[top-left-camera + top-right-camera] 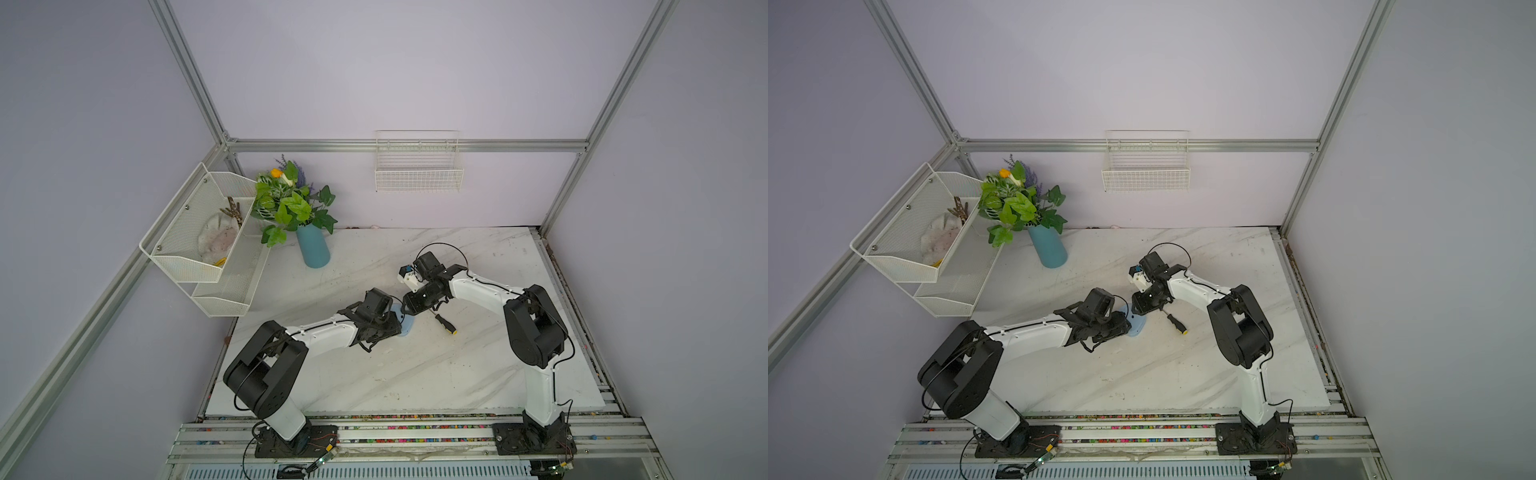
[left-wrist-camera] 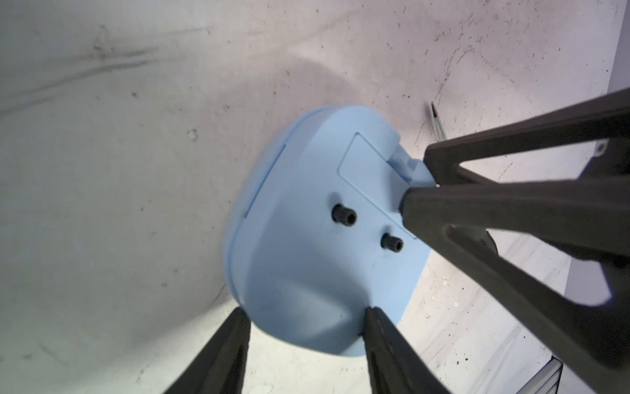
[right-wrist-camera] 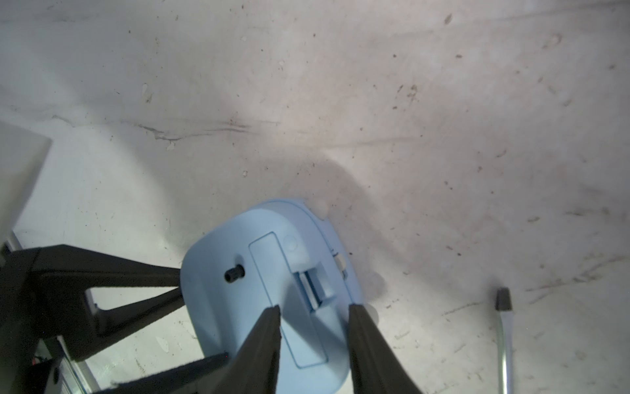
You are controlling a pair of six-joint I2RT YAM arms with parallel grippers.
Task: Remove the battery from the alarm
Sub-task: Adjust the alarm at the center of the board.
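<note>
The light-blue alarm (image 1: 409,328) (image 1: 1137,327) lies face down on the marble table, its plain back with two black knobs facing up (image 2: 306,245) (image 3: 218,307). My left gripper (image 2: 305,315) (image 1: 395,329) is part open around the alarm's near edge, one finger on each side. My right gripper (image 3: 313,308) (image 1: 405,309) stands over the back with its jaws apart. Its fingertips (image 2: 409,201) rest on the shut battery cover (image 3: 272,273) beside the latch. The battery is hidden.
A black-handled, yellow-tipped screwdriver (image 1: 445,324) (image 1: 1177,324) (image 3: 504,341) lies just right of the alarm. A blue vase with leaves (image 1: 313,249) and a white mesh shelf (image 1: 199,245) stand at the back left. A wire basket (image 1: 419,174) hangs on the back wall.
</note>
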